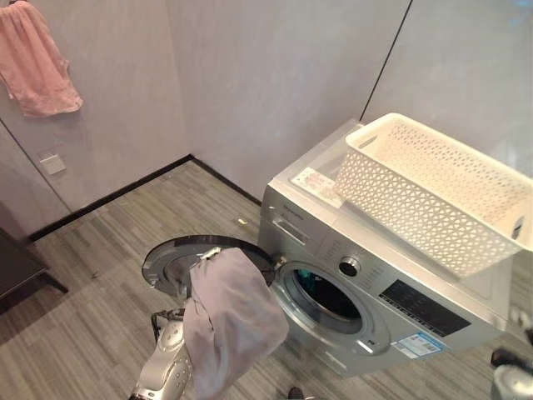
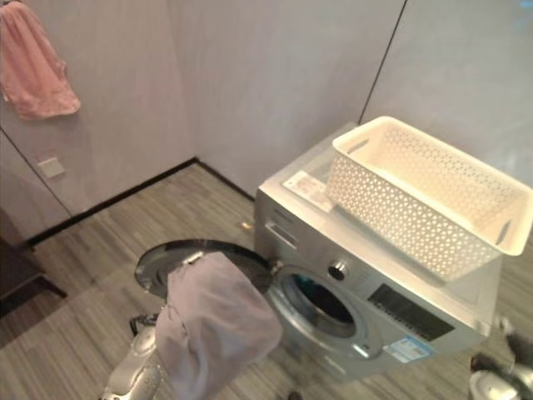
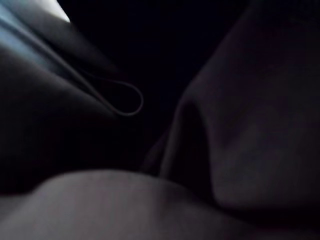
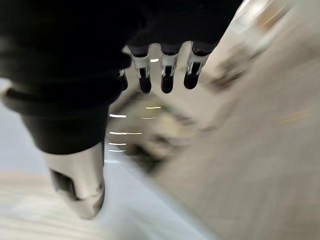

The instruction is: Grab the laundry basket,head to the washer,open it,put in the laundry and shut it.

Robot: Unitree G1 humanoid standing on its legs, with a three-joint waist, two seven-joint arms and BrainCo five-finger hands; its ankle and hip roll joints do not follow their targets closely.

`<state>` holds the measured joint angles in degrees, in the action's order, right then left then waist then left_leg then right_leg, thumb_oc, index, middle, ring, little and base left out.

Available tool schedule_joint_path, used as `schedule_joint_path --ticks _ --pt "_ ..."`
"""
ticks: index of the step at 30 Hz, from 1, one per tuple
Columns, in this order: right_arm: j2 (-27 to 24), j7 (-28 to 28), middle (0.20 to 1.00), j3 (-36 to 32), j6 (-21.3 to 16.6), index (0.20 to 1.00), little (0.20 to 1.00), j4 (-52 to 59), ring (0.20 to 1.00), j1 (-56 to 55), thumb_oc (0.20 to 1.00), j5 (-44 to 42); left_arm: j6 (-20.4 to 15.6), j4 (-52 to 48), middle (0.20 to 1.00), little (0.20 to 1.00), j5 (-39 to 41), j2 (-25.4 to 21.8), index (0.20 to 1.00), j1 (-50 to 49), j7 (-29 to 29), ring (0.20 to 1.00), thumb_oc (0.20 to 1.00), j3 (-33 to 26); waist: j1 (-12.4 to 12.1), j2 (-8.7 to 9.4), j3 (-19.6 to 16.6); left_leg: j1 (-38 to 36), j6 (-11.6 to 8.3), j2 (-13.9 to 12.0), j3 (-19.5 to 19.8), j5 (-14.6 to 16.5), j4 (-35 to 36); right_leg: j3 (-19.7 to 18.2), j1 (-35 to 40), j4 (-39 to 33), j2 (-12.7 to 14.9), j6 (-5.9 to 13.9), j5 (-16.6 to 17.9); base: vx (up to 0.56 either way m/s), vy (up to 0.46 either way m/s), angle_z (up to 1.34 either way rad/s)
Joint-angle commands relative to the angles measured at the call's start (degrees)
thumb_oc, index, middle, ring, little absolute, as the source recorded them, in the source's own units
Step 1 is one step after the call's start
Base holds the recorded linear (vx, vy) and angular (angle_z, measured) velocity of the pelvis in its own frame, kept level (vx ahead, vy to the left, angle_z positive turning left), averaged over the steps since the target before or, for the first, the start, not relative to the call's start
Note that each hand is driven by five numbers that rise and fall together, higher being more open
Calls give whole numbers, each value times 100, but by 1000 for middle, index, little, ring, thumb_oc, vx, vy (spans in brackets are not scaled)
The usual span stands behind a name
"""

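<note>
Grey striped floor (image 1: 100, 275), pale walls (image 1: 266, 75); washer (image 1: 391, 292) door open; my left hand buried in grey laundry (image 1: 229, 321), fingers unreadable; right hand (image 4: 165, 75) relaxed

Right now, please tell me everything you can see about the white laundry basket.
The laundry basket is white, looks like plastic, rectangular, with perforated lattice walls, a smooth rim and slot handles at its ends. It sits upright on top of the silver washer, slightly askew, and appears empty inside. Nothing else touches it.
</note>
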<state>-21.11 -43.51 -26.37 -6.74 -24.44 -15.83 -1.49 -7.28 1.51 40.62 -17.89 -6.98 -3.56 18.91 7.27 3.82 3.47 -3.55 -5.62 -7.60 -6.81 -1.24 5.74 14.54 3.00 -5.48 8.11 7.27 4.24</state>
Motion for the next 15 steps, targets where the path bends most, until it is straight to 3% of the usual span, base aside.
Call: schedule_joint_path --ticks 1,4,8,9,13,15 --pt "8 -234 1000 127 -179 1000 1000 -997 1000 766 1000 -746 -271 -233 200 200 247 100 200 737 162 200 200 185 -132 -114 288 -424 42 -398 -278 514 -74 57 -137 48 475 530 46 -101 -22 1" --pt "164 -99 1000 380 -357 1000 1000 -1775 1000 1013 1000 -1312 -307 -160 200 200 311 86 200 860 117 200 200 322 -125 -149 443 -298 22 -387 -289 447 -74 50 -274 48 503 532 76 -114 -15 4" --pt "646 545 1000 1439 -399 1000 1000 -3223 1000 1907 1000 -2396 -486 104 200 200 407 184 200 1339 -47 200 200 783 -139 -328 925 64 -24 -325 -312 263 -74 -19 -680 48 568 518 181 -150 5 -1" --pt "639 554 1000 1447 -410 1000 1000 -3250 1000 1935 1000 -2409 -491 114 200 200 408 184 200 1356 -47 200 200 775 -136 -326 927 77 -23 -324 -316 259 -74 -25 -696 48 568 516 185 -154 23 -1" --pt "1186 996 1000 2761 -291 1000 1000 -2985 1000 2353 1000 -2378 -737 461 200 200 400 352 200 1814 -335 200 200 917 -121 -416 1330 462 -72 -316 -485 70 -83 -160 -1235 48 619 513 365 -145 10 -10" --pt "1264 1064 1000 2976 -272 1000 1000 -2864 1000 2364 1000 -2338 -785 527 200 200 385 385 200 1899 -381 200 200 903 -115 -413 1358 574 -82 -322 -514 35 -94 -195 -1363 48 620 503 397 -62 -6 -23"
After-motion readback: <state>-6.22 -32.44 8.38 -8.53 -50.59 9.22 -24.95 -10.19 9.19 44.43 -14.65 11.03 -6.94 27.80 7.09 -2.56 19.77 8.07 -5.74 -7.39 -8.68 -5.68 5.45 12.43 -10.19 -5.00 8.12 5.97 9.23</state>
